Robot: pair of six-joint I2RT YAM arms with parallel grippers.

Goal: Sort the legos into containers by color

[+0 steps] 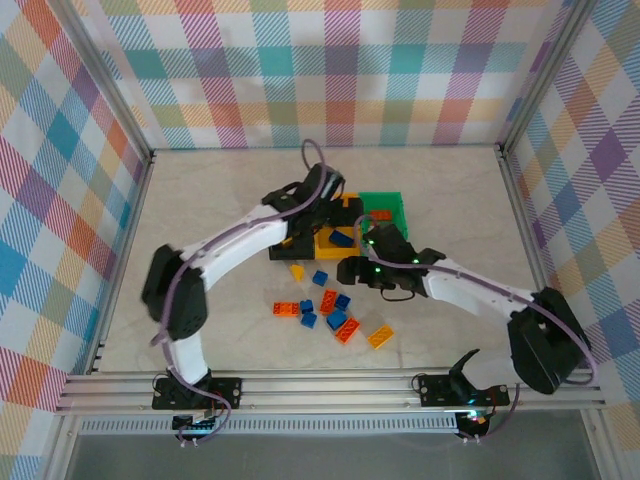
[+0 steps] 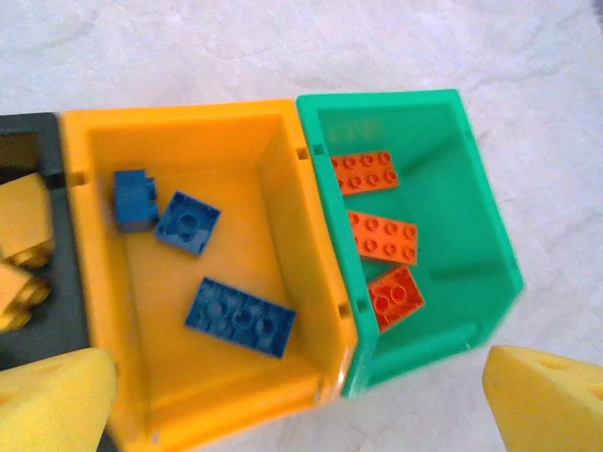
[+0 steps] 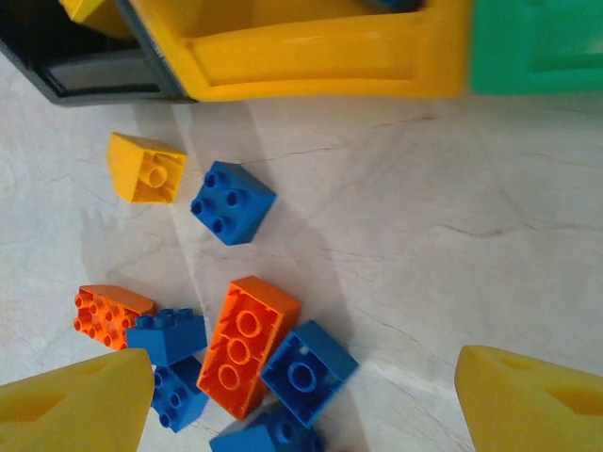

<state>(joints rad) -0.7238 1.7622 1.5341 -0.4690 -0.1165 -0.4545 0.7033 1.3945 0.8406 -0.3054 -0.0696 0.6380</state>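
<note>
Yellow wedge-shaped fingertips (image 3: 75, 405) of the right end effector (image 3: 301, 405) frame the lower corners of the right wrist view, spread wide with nothing held. Between them, on the pale marbled bench (image 3: 443, 245), lies a cluster of loose legos (image 3: 170, 334). Slightly left of the midline is an oblong orange-red plastic brick (image 3: 247, 344). Its long axis runs away from the camera and leans right, roughly crosswise to the closing line of the fingers. Small blue plastic bricks (image 3: 306, 372) crowd it on both flanks, touching or very nearly so. A yellow plastic brick (image 3: 146, 169) and a blue square four-stud brick (image 3: 233, 202) lie apart from the cluster, nearer the containers.

The left end effector (image 2: 301, 405) hovers over the row of three joined open-topped plastic bins, its fingers likewise apart and empty. Contents are as follows.
- Black bin (image 2: 57, 339): yellow bricks.
- Yellow-orange bin (image 2: 179, 115): three blue.
- Green bin (image 2: 386, 98): three orange-red.

In the top view the right arm is nearer the loose pile. Judgement: the right arm is better placed for the next pick. The green bin lies up and to the right of the oblong brick, and the flanking blue bricks may hinder a clean closure.
</note>
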